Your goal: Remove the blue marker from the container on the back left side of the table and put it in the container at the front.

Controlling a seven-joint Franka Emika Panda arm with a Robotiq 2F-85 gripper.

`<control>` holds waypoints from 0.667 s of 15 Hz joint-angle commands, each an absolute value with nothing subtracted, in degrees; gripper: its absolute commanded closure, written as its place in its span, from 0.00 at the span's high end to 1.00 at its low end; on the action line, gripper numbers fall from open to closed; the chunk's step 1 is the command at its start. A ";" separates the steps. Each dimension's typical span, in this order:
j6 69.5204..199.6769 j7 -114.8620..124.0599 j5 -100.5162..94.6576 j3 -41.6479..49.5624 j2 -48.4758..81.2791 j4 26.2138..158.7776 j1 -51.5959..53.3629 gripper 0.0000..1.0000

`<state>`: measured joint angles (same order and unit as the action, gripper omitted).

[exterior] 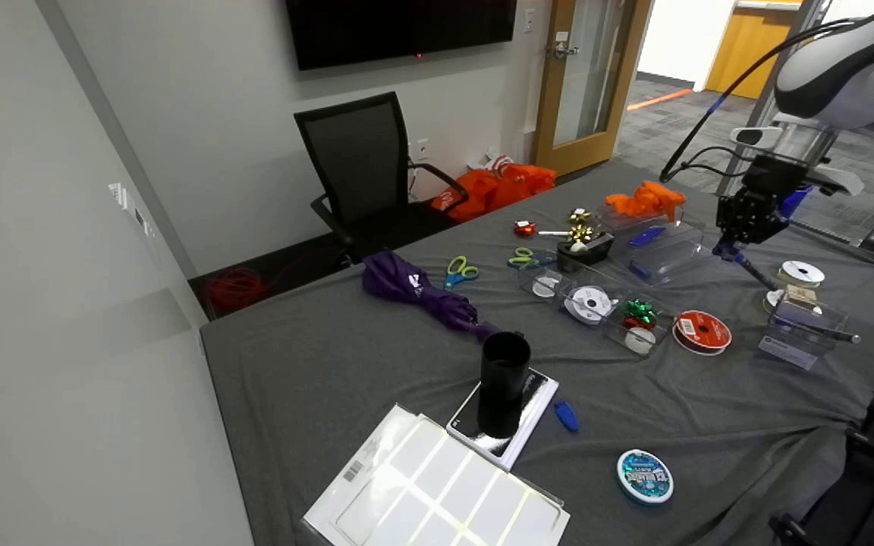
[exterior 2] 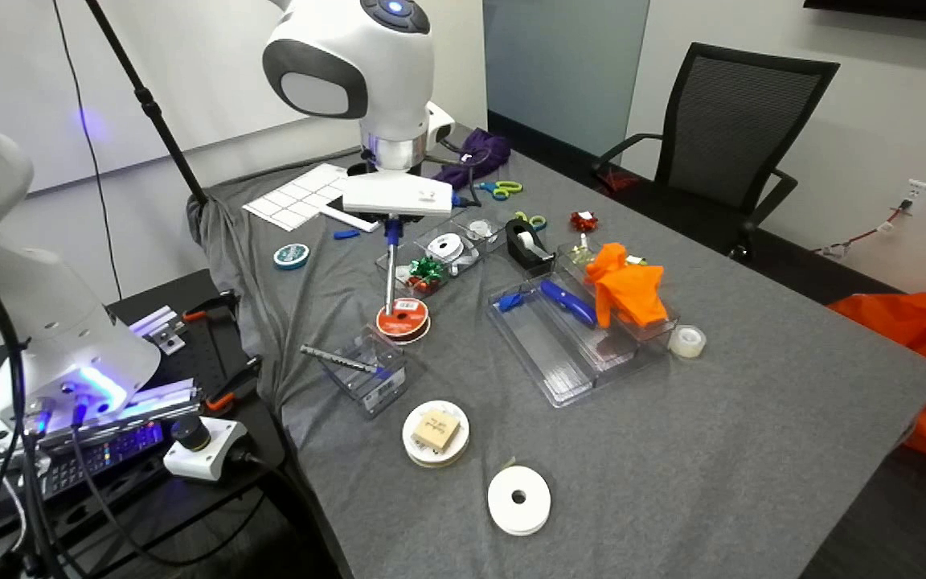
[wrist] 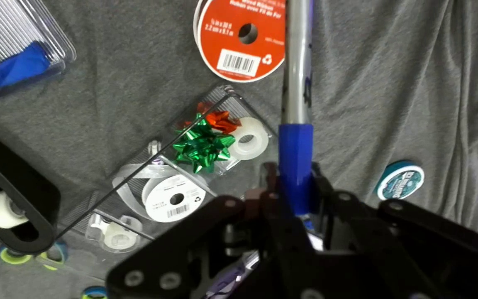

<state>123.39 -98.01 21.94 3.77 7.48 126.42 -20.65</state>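
Observation:
My gripper (exterior: 727, 244) is shut on the blue cap of a grey-barrelled blue marker (exterior: 754, 270), which slants down from the fingers. In the wrist view the marker (wrist: 296, 83) stretches away from the fingertips (wrist: 293, 178). In an exterior view the held marker (exterior 2: 391, 269) hangs near-upright above the table (exterior 2: 712, 450), over the red ribbon spool; the fingers are hidden behind the wrist camera. A small clear container (exterior 2: 374, 386) stands near the robot base with another grey marker (exterior 2: 338, 359) lying across its top. A black cup (exterior: 504, 387) stands on a white box.
A clear divided box (exterior: 611, 322) holds bows and ribbon. The red spool (exterior 2: 403, 318) lies beside it. A black tape dispenser (exterior 2: 529, 248) and clear trays (exterior 2: 559, 386) with an orange glove (exterior 2: 628, 285) are nearby. White spools (exterior 2: 518, 498), scissors (exterior: 460, 271) and a purple umbrella (exterior: 422, 292) lie around.

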 commanded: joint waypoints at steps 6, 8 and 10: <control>123.35 -122.52 16.05 9.26 1.27 138.05 -17.61 0.05; 122.93 -126.64 14.88 9.94 1.37 139.29 -17.36 0.05; 122.84 -131.86 12.90 10.45 1.99 140.14 -17.26 0.05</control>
